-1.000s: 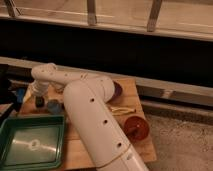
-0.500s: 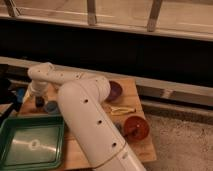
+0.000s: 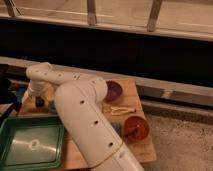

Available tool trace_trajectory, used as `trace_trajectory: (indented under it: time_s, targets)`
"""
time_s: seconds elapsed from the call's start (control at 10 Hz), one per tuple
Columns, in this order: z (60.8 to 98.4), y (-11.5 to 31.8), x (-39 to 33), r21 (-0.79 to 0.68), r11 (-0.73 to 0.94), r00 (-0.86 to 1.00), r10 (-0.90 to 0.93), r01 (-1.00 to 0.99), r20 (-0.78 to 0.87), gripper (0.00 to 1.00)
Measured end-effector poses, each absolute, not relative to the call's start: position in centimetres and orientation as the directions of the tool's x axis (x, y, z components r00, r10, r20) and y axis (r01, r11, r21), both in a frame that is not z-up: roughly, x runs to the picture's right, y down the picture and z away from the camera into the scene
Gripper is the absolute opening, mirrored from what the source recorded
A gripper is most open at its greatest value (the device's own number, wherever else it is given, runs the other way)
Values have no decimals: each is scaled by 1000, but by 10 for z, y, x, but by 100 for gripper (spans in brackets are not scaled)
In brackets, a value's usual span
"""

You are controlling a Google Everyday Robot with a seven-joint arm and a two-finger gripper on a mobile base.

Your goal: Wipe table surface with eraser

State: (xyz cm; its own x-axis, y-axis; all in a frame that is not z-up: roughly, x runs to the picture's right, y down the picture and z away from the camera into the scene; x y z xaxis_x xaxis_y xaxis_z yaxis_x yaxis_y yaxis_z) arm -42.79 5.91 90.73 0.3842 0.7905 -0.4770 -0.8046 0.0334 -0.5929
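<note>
- Stretching a smooth white tubular arm [image 3: 82,117], dotted with small round holes, across the light brown wooden table surface [image 3: 130,97] toward its left end.
- Hanging the pale gripper [image 3: 39,101] over that left end, jaws spreading wide; gripping anything or not, cannot tell.
- Failing to pick out the black eraser among the dark shapes there.
- Sharing the wood: a glossy green rectangular tray [image 3: 30,120] near left, a round purple bowl [image 3: 114,91], a round reddish bowl [image 3: 136,127].

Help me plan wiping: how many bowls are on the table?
2. A purple bowl at the table's far side, a red bowl near its right edge. The arm may hide others; the gripper hangs far left.
</note>
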Motion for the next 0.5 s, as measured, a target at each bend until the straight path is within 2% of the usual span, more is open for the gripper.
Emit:
trace_trajectory:
  time_s: [0.2,0.3,0.5]
  targets:
    - [913,63,-426,-596,11,371,791,-803,-486,78]
    - [915,64,-424,-594,2,363,793,-804,-489,74]
    - [919,67,-420,-583,-14,346,793,-812,-502,57]
